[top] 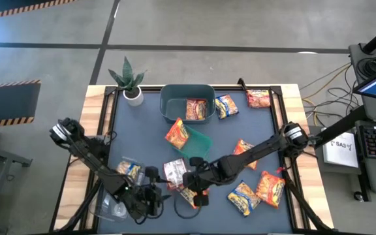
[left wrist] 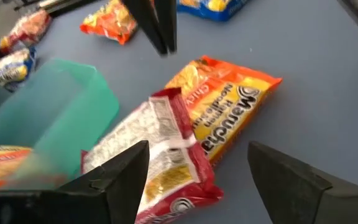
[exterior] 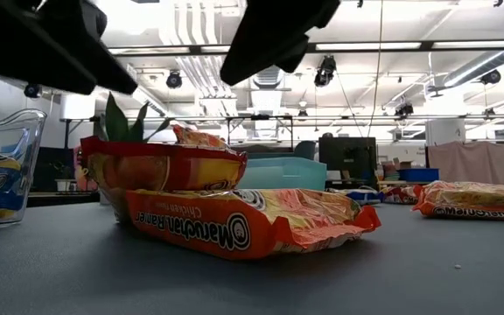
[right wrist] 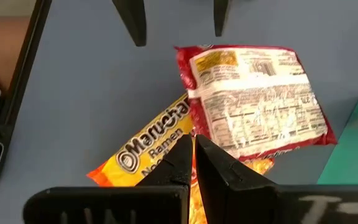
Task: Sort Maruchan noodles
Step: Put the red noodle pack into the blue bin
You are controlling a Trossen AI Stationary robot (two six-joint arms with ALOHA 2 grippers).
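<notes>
A dark red-and-white Maruchan packet (top: 175, 171) (right wrist: 260, 99) lies back side up with one edge resting on an orange packet (top: 189, 197) (left wrist: 229, 106), which lies flat on the grey mat near the front edge. My left gripper (top: 155, 194) (left wrist: 197, 180) hovers open just left of the pair, its fingers pointing at the red packet. From the right comes my right gripper (top: 198, 189) (right wrist: 194, 155), shut above the two packets. In the low view both grippers hang clear above them.
A green tray (top: 201, 143) with an orange packet (top: 177, 132) leaning on it stands behind the pair. Farther back are the grey-teal tub (top: 175, 98) and a potted plant (top: 129, 81). A clear container (exterior: 7, 157) stands front left. More packets (top: 269, 186) lie at the right.
</notes>
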